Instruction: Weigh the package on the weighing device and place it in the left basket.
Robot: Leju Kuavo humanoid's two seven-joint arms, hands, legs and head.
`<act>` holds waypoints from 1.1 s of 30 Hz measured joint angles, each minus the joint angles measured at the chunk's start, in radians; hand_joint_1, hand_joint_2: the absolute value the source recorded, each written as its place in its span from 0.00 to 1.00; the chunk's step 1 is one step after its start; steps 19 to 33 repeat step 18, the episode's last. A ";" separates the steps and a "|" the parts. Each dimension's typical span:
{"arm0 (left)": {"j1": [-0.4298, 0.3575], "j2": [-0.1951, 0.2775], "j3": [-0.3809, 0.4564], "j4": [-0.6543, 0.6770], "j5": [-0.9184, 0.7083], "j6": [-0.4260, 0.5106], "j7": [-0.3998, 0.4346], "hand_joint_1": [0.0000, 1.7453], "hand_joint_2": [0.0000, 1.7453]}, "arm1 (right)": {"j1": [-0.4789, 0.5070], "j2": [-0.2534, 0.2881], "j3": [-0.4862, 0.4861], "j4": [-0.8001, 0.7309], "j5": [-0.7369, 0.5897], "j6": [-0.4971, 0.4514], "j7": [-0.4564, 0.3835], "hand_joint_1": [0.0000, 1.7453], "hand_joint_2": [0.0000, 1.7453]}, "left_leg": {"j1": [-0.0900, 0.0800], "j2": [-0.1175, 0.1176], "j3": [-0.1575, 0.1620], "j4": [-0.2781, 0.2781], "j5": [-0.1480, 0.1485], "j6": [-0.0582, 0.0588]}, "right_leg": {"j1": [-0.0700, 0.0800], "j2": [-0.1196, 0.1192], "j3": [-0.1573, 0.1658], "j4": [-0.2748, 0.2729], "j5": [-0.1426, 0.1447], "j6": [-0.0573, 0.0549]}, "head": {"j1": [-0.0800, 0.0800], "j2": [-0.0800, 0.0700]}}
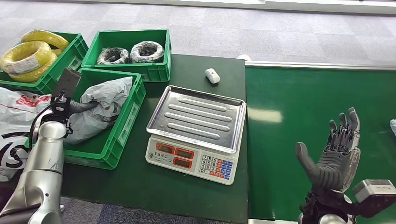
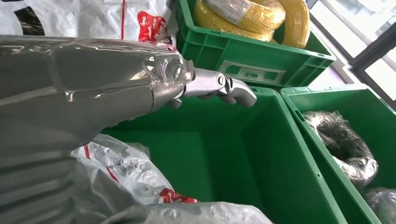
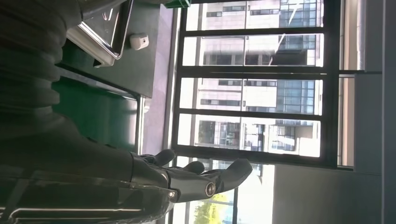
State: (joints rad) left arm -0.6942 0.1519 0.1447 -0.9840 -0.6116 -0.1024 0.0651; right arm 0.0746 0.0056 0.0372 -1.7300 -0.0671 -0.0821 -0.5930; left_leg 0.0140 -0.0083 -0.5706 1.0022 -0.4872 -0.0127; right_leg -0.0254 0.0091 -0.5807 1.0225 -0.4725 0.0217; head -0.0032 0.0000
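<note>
Now the package lies in the left basket, at nine o'clock from the scale. Left hand moves above it, fingers open. Right hand hovers at four o'clock, fingers spread, empty.

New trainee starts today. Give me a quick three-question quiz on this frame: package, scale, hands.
1. True or false: the grey package lies on the scale's steel tray.
2. Which best fits the right hand? A) holding a coil B) open over the green belt C) pressing the scale keypad
3. Fill in: the left hand moves above the package inside the green ____.

Key: 1 false, it lies in the green crate left of the scale and the tray is bare; 2 B; 3 crate.
</note>
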 joint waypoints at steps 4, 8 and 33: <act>-0.002 0.023 0.016 -0.014 0.089 -0.044 -0.017 0.00 0.00 | 0.005 -0.012 -0.012 0.006 -0.017 -0.001 0.000 0.00 1.00 | 0.000 0.000 0.000 0.000 0.000 0.000 | 0.000 0.000 0.000 0.000 0.000 0.000 | 0.000 0.000; 0.035 0.030 0.050 -0.077 0.243 -0.042 -0.109 0.00 0.00 | 0.014 -0.027 -0.018 0.012 -0.028 0.000 0.000 0.00 1.00 | 0.000 0.000 0.000 0.000 0.000 0.000 | 0.000 0.000 0.000 0.000 0.000 0.000 | 0.000 0.000; 0.184 0.020 0.075 -0.300 0.372 -0.025 -0.211 0.00 1.00 | 0.049 -0.042 -0.024 0.012 -0.032 0.000 -0.003 0.00 1.00 | 0.000 0.000 -0.001 0.000 0.000 0.000 | 0.000 0.000 0.000 0.000 0.000 0.000 | 0.000 0.000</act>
